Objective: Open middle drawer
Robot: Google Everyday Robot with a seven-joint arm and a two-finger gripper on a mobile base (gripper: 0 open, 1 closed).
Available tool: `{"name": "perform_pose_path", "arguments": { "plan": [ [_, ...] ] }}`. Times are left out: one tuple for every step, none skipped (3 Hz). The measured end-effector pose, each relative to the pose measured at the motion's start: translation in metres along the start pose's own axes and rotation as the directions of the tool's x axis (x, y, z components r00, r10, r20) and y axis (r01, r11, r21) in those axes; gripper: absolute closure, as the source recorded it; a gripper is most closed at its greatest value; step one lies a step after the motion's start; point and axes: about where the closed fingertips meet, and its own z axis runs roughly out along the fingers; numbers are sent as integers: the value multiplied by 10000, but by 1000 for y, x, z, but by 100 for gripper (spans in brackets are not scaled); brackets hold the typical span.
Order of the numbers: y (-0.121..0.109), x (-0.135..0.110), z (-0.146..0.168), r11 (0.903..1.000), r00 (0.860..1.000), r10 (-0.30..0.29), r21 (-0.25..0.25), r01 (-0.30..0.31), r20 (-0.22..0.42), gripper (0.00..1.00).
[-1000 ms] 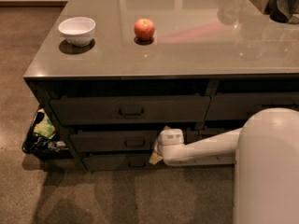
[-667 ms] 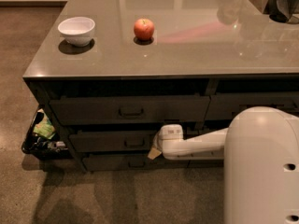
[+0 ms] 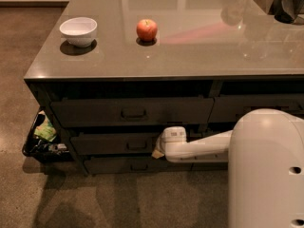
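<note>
- Reaching for the handle is the step in hand, by my reading: the gripper (image 3: 159, 148) sits low against the cabinet face, under the front edge of the counter (image 3: 199, 51) and a little left of that edge's middle.
- Below that front edge, toward the front-left corner, three drawer fronts are stacked. The middle drawer (image 3: 107, 144) is the one of medium height, between the taller front above and the thin one beneath.
- Its handle (image 3: 137, 145) is a small dark loop at the centre of the front, and the gripper is just beside it on the right. Whether they touch cannot be told.
- Whether the gripper is wide or narrow cannot be told either, because the white wrist hides its tip, but it is not yet holding the handle.
- The middle drawer looks shut or nearly so, so the pull seems not yet done.
- The next move calls for closing on the loop, then drawing straight back, away from the front edge and level, so the drawer does not bind.
- A bowl (image 3: 78, 30) near the left edge and an apple (image 3: 147, 30) beside it sit on top, well apart from the work.
</note>
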Motion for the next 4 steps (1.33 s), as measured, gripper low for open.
{"name": "perform_pose_path", "arguments": {
  "plan": [
    [0, 0, 0, 10000, 10000, 0, 0, 0, 0, 41],
    [0, 0, 0, 10000, 10000, 0, -1, 0, 0, 65],
    [0, 0, 0, 10000, 10000, 0, -1, 0, 0, 89],
    [-1, -1, -1, 10000, 10000, 0, -1, 0, 0, 100]
  ]
}}
